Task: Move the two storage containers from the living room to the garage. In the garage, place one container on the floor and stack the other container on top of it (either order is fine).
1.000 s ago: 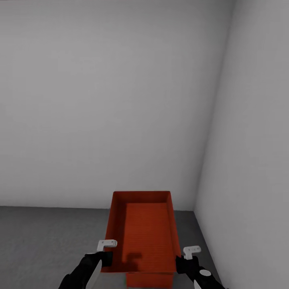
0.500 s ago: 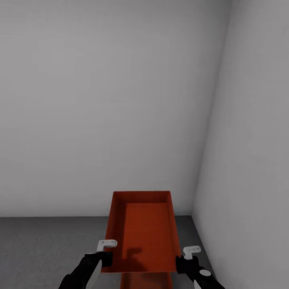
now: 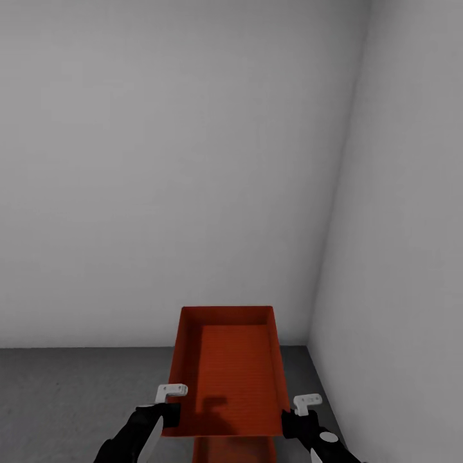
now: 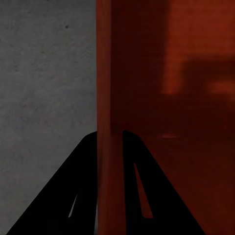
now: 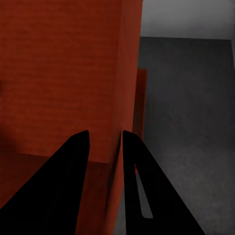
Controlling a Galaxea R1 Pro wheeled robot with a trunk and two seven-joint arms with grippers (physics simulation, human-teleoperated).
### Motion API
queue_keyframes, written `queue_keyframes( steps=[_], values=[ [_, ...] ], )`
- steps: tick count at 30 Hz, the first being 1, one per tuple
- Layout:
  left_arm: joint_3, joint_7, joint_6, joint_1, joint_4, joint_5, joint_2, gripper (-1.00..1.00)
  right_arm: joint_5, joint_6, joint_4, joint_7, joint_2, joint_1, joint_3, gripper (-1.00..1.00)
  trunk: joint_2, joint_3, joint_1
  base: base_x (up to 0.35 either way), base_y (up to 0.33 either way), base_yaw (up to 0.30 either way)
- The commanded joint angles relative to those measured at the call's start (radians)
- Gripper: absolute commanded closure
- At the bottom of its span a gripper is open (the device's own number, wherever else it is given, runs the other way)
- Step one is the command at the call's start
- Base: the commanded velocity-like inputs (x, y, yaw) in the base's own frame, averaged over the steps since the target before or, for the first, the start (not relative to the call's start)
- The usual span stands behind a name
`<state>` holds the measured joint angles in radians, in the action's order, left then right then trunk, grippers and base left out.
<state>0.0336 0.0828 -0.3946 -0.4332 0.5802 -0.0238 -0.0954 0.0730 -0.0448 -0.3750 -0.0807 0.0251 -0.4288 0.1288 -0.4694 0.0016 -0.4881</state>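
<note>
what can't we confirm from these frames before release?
- Lower container: head view, mostly covered by the held container and cut by the picture's edge. Whether the two touch cannot be told.
- Left pincer: left wrist view, its fingers straddle the held container's wall; pad contact is too dark to read.
- Right pincer: right wrist view, same, and part of the floor is screened by the box.

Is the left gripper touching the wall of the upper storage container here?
Touching. In the left wrist view the left gripper straddles the upper storage container's side wall, its dark fingers pressed against both faces with no gap showing.
</note>
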Motion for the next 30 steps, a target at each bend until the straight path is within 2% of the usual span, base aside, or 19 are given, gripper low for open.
queue_keyframes(
  steps=[1,15,30],
  values=[
    [0.04,0.006,-0.007,-0.001,0.001,-0.025,-0.001,1.0,-0.006,-0.004,-0.002,-0.004,-0.001,0.001,0.055,1.0,-0.001,0.0,0.0,0.0,0.0,0.0],
    [0.04,0.006,-0.007,-0.001,0.001,-0.025,-0.001,1.0,-0.007,-0.004,-0.002,-0.004,-0.001,0.001,0.057,1.0,-0.001,-0.003,0.0,0.0,0.0,-0.002],
    [0.04,0.006,-0.007,-0.001,0.001,-0.025,-0.001,1.0,-0.007,-0.004,-0.002,-0.004,-0.001,0.001,0.057,1.0,-0.001,-0.016,0.0,0.0,0.0,-0.16]
  ],
)
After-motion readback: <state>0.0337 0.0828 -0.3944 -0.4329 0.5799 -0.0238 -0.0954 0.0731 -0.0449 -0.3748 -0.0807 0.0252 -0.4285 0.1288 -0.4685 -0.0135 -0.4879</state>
